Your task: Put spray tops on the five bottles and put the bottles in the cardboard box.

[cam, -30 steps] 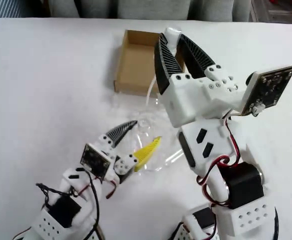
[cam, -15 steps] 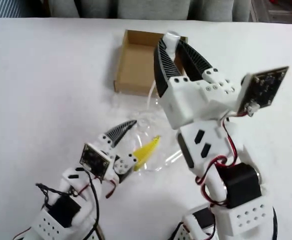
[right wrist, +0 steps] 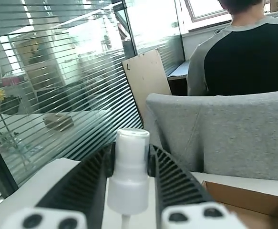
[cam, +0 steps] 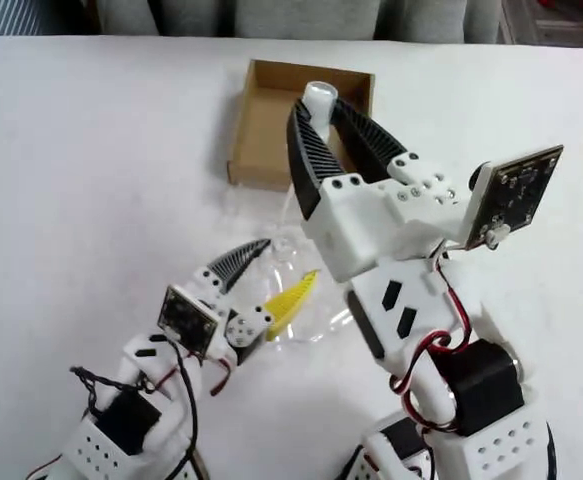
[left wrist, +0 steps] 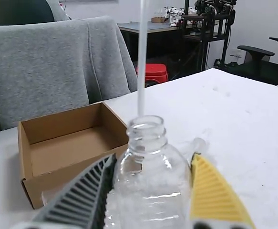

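Gripping a clear bottle [left wrist: 148, 179] in my left gripper [left wrist: 153, 162], I have it upright on the white counter [cam: 91, 150], the dark finger [left wrist: 88, 191] pressed against one side of it and the yellow finger [left wrist: 212, 191] against the other. Its neck is open and bare. My left arm sits low at the near side of the counter, and the cardboard box [left wrist: 26, 143] stands just beyond the bottle, open side up.

My right gripper [cam: 323, 108] is raised above the counter, clenched on a white spray top [cam: 321, 97]. In the right wrist view the two ribbed black fingers [right wrist: 174, 179] pinch that cap at its narrow waist, nozzle end up. From the high view, this gripper hangs over the near edge of the box.

A thin white dip tube [left wrist: 142, 57] drops straight down from the spray top. Its lower end lines up with the far rim of the bottle's neck; whether the tip is already inside the opening I cannot tell.
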Available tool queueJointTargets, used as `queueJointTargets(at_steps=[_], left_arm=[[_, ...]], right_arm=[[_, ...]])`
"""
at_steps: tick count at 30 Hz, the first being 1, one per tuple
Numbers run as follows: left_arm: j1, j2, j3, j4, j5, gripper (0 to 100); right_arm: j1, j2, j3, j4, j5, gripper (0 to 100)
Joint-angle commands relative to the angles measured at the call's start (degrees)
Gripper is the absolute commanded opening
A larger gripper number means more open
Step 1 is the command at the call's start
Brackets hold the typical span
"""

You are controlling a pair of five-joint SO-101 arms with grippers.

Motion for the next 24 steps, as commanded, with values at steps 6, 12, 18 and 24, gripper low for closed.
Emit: queueJointTargets(at_steps=[6, 12, 18, 24], left_arm=[[-0.92, -0.92, -0.70, -0.09, -0.53, 12], [-1.01, -0.92, -0.70, -0.09, -0.53, 12], [-1.10, -0.92, -0.70, -0.09, -0.53, 12], [-1.10, -0.92, -0.70, -0.09, -0.53, 12]], right_arm=[[-0.40, -0.22, -0.26, 2.15, -0.26, 2.1], [-0.66, -0.57, 1.41, 5.41, -0.26, 2.1], [-0.75, -0.66, 7.03, 2.07, -0.18, 2.1], [-0.84, -0.75, 7.82, 2.33, -0.18, 2.1]])
